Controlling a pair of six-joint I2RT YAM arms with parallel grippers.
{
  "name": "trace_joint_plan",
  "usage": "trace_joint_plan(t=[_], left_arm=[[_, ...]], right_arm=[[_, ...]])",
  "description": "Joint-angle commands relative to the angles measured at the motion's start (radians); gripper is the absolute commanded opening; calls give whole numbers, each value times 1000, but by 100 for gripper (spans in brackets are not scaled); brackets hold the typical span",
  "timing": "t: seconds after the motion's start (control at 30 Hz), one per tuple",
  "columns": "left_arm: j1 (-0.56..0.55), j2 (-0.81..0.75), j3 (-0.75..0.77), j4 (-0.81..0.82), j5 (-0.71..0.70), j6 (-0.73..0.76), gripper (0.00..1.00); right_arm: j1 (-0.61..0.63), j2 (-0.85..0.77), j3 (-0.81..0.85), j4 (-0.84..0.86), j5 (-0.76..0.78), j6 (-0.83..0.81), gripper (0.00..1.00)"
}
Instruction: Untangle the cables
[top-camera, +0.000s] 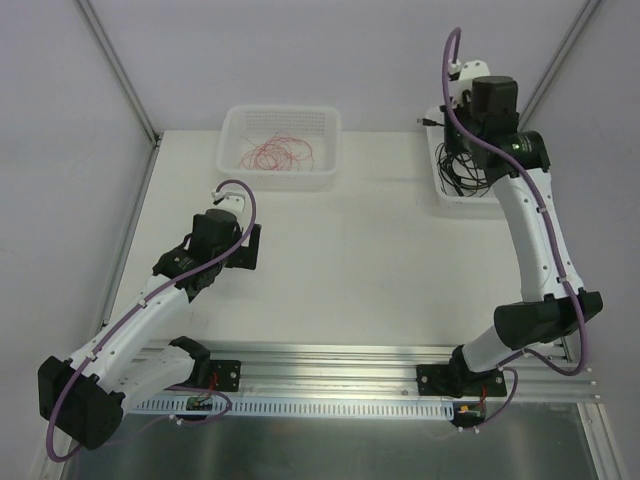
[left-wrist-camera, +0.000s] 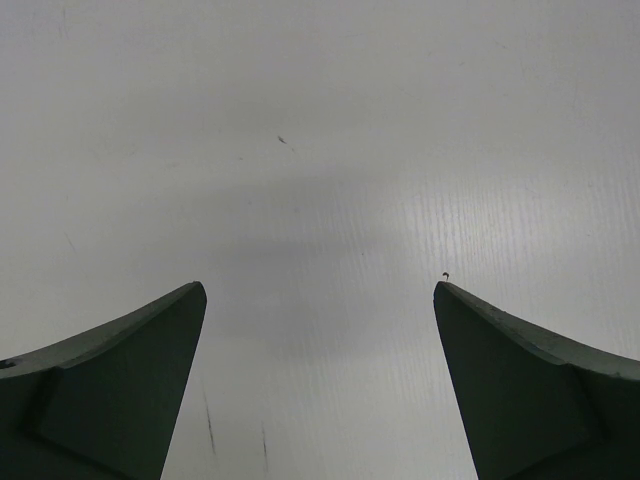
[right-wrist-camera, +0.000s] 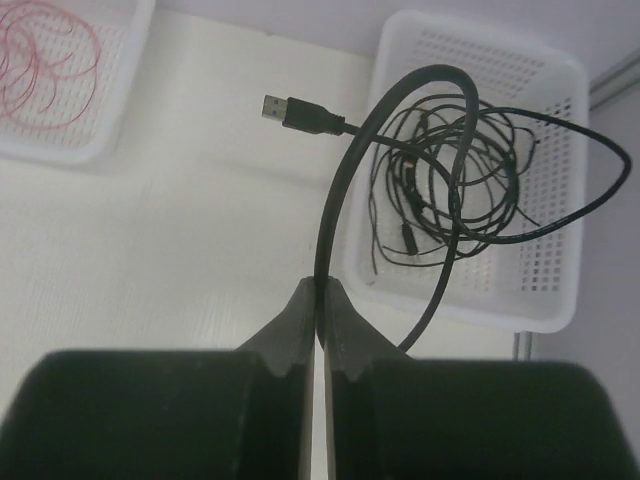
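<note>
A tangle of black cables lies in the right white basket. My right gripper is shut on a thicker black cable that arcs up out of the tangle. A USB plug hangs beyond the basket's left rim. From above, that arm's wrist hides the grip, and black cables show in the basket. Fine red-pink cables sit coiled in the left basket. My left gripper stands open over bare table, its fingers wide apart and holding nothing.
Both baskets stand at the table's far edge. Metal frame posts rise at the back corners. An aluminium rail with the arm bases runs along the near edge. The left arm hovers over the table's left middle.
</note>
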Motion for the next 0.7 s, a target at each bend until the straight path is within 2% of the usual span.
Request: trace_joint_plan(t=[0.0,0.23,0.4,0.6,0.67], left_arm=[[7,2,-12,22,-4,13,99],[7,12,-15,22,-6,16,99],[9,26,-16,22,-9,16,99],[9,45,-15,22,-9,18,99],[7,52,-13,22,-9,19,99]], right_arm=[[-97,-8,31,97,-20,-6,1],[-241,135,24,280,-128,50,1],[-307,249,-36,415,-126,128,1],[-361,438,-32,473,-135,269,1],[-366,499,-30,473,-174,319,4]])
